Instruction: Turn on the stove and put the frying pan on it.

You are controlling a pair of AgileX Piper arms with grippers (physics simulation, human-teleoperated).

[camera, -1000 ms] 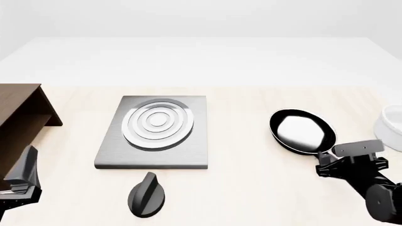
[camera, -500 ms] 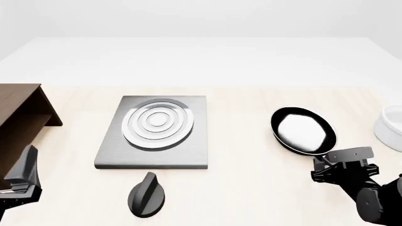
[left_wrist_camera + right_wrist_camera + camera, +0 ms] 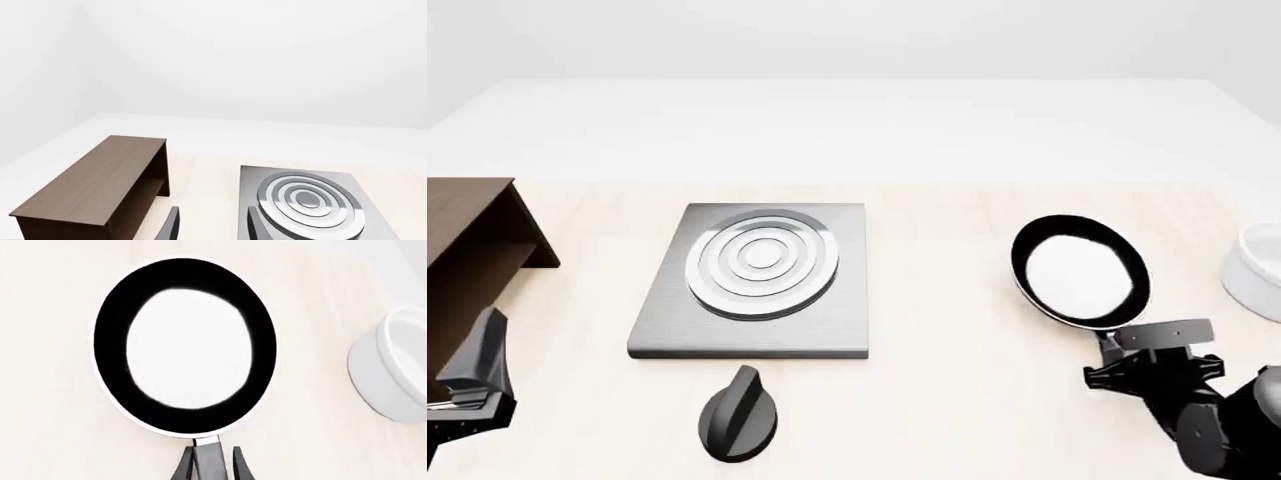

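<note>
The frying pan (image 3: 1081,272) is black with a pale shiny inside and sits right of the stove, apart from it. My right gripper (image 3: 1134,346) is at the pan's near side, its fingers on either side of the long black handle (image 3: 210,460) and shut on it; the right wrist view shows the pan (image 3: 185,345) just ahead of the gripper (image 3: 210,469). The stove (image 3: 754,318) is a grey plate with a ringed silver burner (image 3: 761,262); its black knob (image 3: 738,412) lies in front. My left gripper (image 3: 474,392) is open and empty at the near left, fingers (image 3: 172,226) apart.
A dark brown wooden cabinet (image 3: 467,250) stands at the left, also in the left wrist view (image 3: 100,185). A white bowl (image 3: 1257,268) sits at the right edge, close beside the pan (image 3: 393,370). The stove plate shows in the left wrist view (image 3: 250,180).
The pan has turned and shifted slightly right and away with my right gripper on its handle. The right arm has drawn back toward the near edge. The left arm has not moved.
</note>
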